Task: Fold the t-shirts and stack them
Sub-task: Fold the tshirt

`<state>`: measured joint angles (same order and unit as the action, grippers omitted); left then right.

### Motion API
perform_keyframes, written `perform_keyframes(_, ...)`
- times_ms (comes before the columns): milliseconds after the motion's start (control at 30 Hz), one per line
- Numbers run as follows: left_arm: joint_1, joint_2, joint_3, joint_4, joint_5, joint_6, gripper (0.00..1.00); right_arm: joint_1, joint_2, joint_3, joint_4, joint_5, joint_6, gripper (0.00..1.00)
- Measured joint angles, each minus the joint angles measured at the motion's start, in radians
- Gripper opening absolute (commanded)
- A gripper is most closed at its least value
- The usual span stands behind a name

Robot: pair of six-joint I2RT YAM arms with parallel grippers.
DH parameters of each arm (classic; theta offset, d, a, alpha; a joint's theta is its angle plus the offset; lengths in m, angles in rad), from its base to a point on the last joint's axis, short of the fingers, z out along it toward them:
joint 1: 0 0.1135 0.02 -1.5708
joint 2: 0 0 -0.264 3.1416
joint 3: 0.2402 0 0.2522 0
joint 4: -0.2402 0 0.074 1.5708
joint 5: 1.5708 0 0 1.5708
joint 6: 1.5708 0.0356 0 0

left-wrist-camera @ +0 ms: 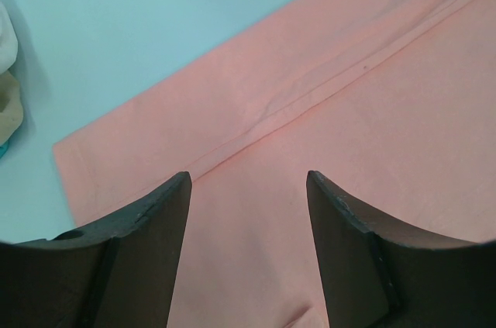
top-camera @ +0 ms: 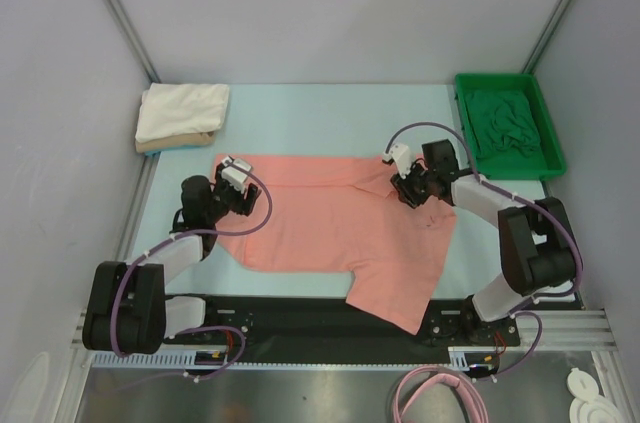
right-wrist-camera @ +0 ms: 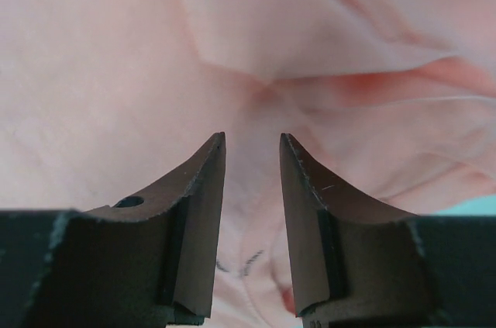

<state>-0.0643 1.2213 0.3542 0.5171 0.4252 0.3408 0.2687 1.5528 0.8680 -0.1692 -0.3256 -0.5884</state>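
Observation:
A salmon-pink t-shirt lies spread over the middle of the table, with one sleeve hanging toward the near edge. My left gripper hovers over the shirt's left part. In the left wrist view it stands wide open, with flat pink cloth and a hem seam below it. My right gripper is over the shirt's rumpled right shoulder. In the right wrist view it is open by a narrow gap, and only creased pink cloth lies beneath, none of it pinched.
A folded white t-shirt on a tan one sits at the back left corner. The bright green tray at the back right holds a crumpled dark green t-shirt. Grey walls enclose the light blue table on three sides.

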Motion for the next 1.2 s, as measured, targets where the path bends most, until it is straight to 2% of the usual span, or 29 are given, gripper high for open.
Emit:
perform_keyframes(167, 0.000, 0.000, 0.000, 0.006, 0.000, 0.001, 0.67, 0.000, 0.039, 0.018, -0.087, -0.060, -0.018, 0.39)
perform_keyframes(400, 0.001, 0.000, 0.000, 0.016, 0.000, 0.001, 0.67, 0.005, 0.066, 0.067, -0.099, -0.098, -0.020, 0.39)
perform_keyframes(633, 0.002, 0.000, 0.000, 0.021, 0.000, 0.001, 0.67, 0.040, 0.143, 0.088, -0.110, -0.101, -0.023, 0.39)
perform_keyframes(1200, 0.004, 0.000, -0.001, 0.021, 0.000, 0.001, 0.67, 0.080, 0.195, 0.126, -0.083, -0.074, -0.014, 0.41)
